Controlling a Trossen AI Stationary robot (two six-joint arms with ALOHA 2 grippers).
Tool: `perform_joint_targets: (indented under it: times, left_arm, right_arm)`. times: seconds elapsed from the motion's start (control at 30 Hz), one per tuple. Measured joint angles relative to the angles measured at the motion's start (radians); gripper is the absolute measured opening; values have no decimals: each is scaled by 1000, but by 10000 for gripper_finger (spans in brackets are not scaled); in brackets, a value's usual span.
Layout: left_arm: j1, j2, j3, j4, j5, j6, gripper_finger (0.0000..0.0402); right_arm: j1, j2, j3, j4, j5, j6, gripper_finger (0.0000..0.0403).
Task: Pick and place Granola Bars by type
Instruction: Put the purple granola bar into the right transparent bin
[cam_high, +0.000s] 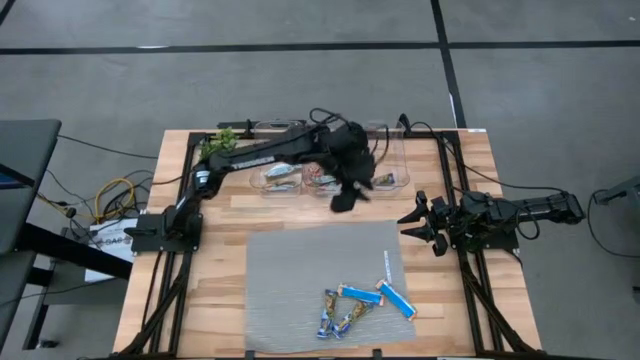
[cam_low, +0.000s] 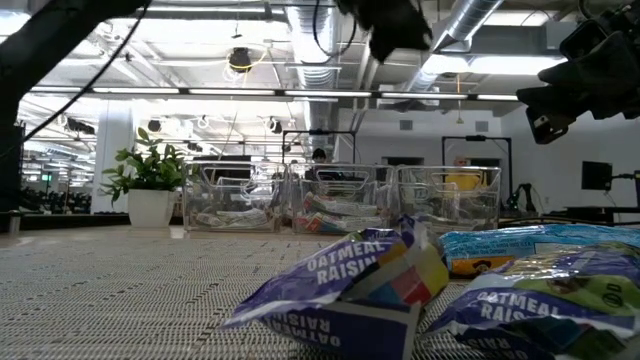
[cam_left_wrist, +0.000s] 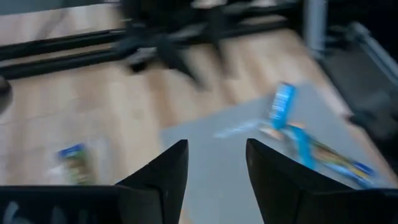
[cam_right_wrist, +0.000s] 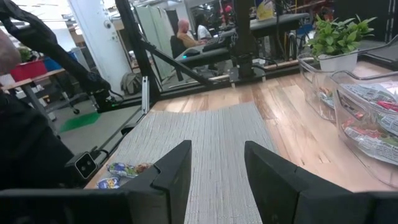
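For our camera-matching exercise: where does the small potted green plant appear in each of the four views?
High view: the potted plant sits at the table's far edge, left of the clear bins.
Low view: the plant stands at left, just left of the bins.
Left wrist view: not in it.
Right wrist view: the plant is near the upper right corner, behind the bins.
Shared landmark: the row of clear bins beside it.

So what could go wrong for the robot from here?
The remaining wrapped granola bars lie in a touching, overlapping cluster on the grey woven mat, so the open left gripper might pinch two at once. The clear plastic bins stand close together, so a bar could land in the wrong type.
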Motion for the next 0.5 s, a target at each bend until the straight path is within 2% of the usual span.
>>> perform_joint_targets:
  times: [0.3, 0.5]
  left_arm:
    - [-177, -25, 0, -201, 72, 58, 151]
    - [-269, -25, 0, -296, 66, 35, 151]
  right_arm:
    - [0, 0, 0, 0, 0, 0, 143]
    - [0, 0, 0, 0, 0, 0, 143]
